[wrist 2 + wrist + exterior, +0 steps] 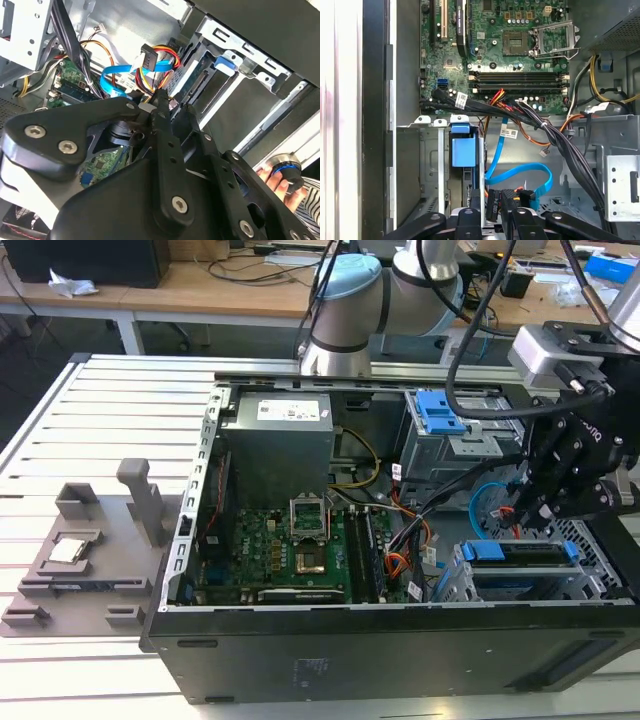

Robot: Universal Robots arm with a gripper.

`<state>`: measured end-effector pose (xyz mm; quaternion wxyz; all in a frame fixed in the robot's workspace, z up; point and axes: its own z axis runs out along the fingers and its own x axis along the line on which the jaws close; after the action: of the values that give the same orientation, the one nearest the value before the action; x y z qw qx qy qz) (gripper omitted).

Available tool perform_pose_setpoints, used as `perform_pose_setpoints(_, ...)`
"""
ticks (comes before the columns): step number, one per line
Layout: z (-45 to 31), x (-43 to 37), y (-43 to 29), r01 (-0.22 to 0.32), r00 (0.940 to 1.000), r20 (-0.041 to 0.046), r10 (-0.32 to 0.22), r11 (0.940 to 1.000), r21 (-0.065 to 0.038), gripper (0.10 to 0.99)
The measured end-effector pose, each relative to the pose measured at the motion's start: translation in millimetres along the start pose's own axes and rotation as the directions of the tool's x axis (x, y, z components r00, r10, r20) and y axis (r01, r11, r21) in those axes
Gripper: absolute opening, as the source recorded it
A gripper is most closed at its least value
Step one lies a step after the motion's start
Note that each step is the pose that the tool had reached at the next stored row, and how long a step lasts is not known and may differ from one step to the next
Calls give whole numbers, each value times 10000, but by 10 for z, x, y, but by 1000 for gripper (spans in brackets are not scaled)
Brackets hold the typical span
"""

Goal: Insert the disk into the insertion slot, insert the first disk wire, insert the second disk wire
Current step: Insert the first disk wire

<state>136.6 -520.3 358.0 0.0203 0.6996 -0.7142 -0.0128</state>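
- My gripper (522,518) hangs inside the open computer case (400,660), at the exterior view's right, just above the silver drive cage.
- I cannot tell whether my grasp is closed on anything or slack; my own black linkage covers the tip in both wrist views.
- The disk (520,558) sits in the insertion slot (458,585), its bright blue carrier level with the cage's upper edge.
- In the first wrist view the disk (463,150) lies between the slot's silver walls (432,165), just beside my gripper (495,216).
- In the second wrist view the disk (197,77) shows edge-on inside the insertion slot (250,60), a blue tab at its end.
- A blue flat cable (520,175) loops loose beside the disk, and its end lies close to my tip.
- A black plug (148,54) on red, yellow and black wires hangs free just beyond my gripper (172,107), apart from the disk.
- The motherboard (290,550) lies in the middle of the case, and the taller grey bay with the blue latch (440,415) stands behind the slot.
- A person's hand (277,181) rests on a round knob with a blue ring (282,165) outside the case.
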Motion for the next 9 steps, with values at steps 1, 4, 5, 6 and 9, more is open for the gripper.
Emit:
perform_pose_setpoints(1,10,0,0,0,10000,-1,0,10000,0,302)
perform_pose_setpoints(4,21,0,-1,0,10000,-3,0,10000,0,302)
perform_pose_setpoints(5,22,0,-1,0,10000,-4,0,10000,0,302)
perform_pose_setpoints(6,22,0,-1,0,10000,-5,0,10000,1,302)
perform_pose_setpoints(9,25,0,-1,0,10000,-3,0,10000,0,302)
